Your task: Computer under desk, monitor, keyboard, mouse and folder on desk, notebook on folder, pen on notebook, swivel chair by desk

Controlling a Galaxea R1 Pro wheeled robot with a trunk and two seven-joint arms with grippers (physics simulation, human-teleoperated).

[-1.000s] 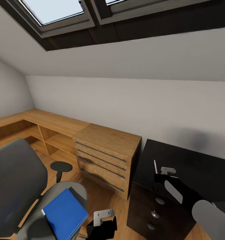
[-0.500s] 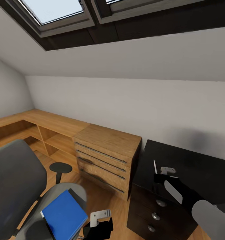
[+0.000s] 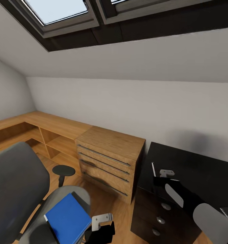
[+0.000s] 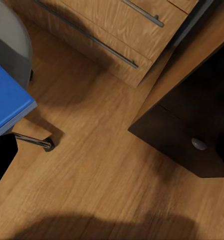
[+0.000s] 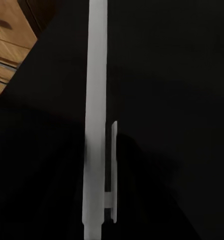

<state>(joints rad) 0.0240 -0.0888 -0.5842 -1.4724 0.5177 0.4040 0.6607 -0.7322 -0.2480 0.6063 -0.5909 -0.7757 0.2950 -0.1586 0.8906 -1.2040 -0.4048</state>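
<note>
here the right tool (image 3: 158,176) pinches the white pen (image 5: 96,120) above the desk (image 3: 202,169).

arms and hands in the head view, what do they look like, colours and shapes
Both arms are mostly black. The right arm carries rounded light-grey shell panels, one large near the frame edge and a slimmer oval one further along. Each hand, left hand and right hand, ends in a small pale-grey angular bracket. No cables or markings are visible.

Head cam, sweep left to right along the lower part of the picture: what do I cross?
Swivel chair backrest → blue folder on the chair seat → left end effector → wooden drawer unit → black desk with the right end effector holding the white pen.
</note>
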